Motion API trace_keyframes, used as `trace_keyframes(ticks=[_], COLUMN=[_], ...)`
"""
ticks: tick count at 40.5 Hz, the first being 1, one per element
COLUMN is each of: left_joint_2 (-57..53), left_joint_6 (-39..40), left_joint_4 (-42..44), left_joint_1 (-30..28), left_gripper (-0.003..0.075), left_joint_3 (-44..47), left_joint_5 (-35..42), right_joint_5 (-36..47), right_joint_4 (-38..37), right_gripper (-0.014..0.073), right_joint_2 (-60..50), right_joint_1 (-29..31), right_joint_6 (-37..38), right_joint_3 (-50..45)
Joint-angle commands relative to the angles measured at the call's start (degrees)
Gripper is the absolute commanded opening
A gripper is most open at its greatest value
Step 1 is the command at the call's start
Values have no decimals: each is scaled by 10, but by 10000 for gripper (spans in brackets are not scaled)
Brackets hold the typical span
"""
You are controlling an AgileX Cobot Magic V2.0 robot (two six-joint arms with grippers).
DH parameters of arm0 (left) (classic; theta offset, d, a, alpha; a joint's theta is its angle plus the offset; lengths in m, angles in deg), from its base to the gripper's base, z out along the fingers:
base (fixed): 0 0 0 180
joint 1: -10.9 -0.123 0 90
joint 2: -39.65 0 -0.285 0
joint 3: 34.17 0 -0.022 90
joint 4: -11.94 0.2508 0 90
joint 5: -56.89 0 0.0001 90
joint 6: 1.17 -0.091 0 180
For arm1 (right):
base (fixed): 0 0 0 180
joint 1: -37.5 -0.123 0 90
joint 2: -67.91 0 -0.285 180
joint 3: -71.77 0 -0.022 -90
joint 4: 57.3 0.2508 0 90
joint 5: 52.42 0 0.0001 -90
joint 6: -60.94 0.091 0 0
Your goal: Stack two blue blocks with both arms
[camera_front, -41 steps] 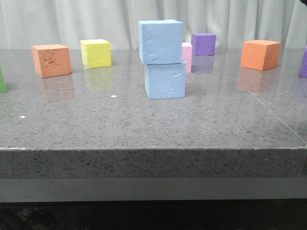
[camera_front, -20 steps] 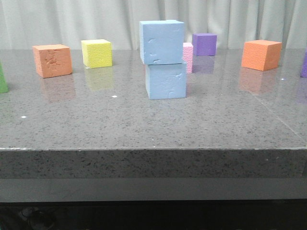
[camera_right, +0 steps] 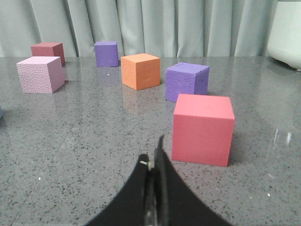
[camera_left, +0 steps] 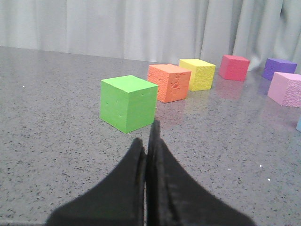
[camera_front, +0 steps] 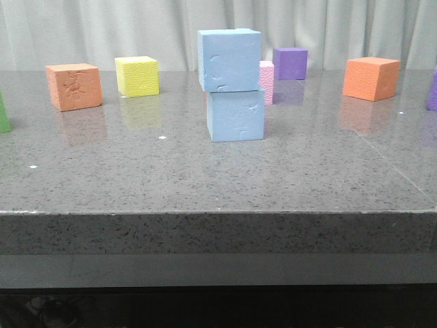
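Observation:
Two sky-blue blocks stand stacked in the middle of the table. The upper blue block (camera_front: 229, 59) sits on the lower blue block (camera_front: 236, 115), shifted a little to the left. Neither arm shows in the front view. My left gripper (camera_left: 146, 141) is shut and empty, low over the table just short of a green cube (camera_left: 128, 103). My right gripper (camera_right: 154, 153) is shut and empty, next to a red cube (camera_right: 203, 129). A sliver of blue shows at the edge of the left wrist view (camera_left: 299, 124).
Other cubes stand around the stack: an orange one (camera_front: 74, 86), a yellow one (camera_front: 137, 75), a pink one (camera_front: 266, 80) just behind the stack, a purple one (camera_front: 290, 63), an orange one (camera_front: 371, 78) at the right. The table's front edge (camera_front: 218, 213) is near.
The stack and the other cubes have not moved. A dark shape at the far right edge one second ago is gone from the front view.

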Motion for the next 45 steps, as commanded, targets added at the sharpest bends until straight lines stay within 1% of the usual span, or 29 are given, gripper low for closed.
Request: trace_keyframes(ticks=[1,18,19,22,25,28,45], left_joint_2=[-13,-13,-13,-13,-13,-13,-13], left_joint_6=[3,3,3,3,3,3,3], left_joint_4=[-1,-1,-1,-1,-1,-1,-1], left_joint_1=[0,0,0,0,0,0,0], left_gripper=[-18,-18,-18,-18,-18,-18,-18], left_joint_3=[21,21,21,21,21,21,21], left_joint_5=[47,47,47,47,47,47,47], right_joint_5=[49,51,55,70,79,78,75], right_joint_4=[3,2,-1,-51,-103,-106,-105], right_gripper=[-113,-113,-113,-113,-113,-113,-113], right_joint_2=[-13,-13,-13,-13,-13,-13,-12], right_joint_1=[4,4,2,-6,-16,-19,-18], right_joint_6=[-6,-4,2,37,101,130,136], right_joint_3=[0,0,0,0,0,0,0])
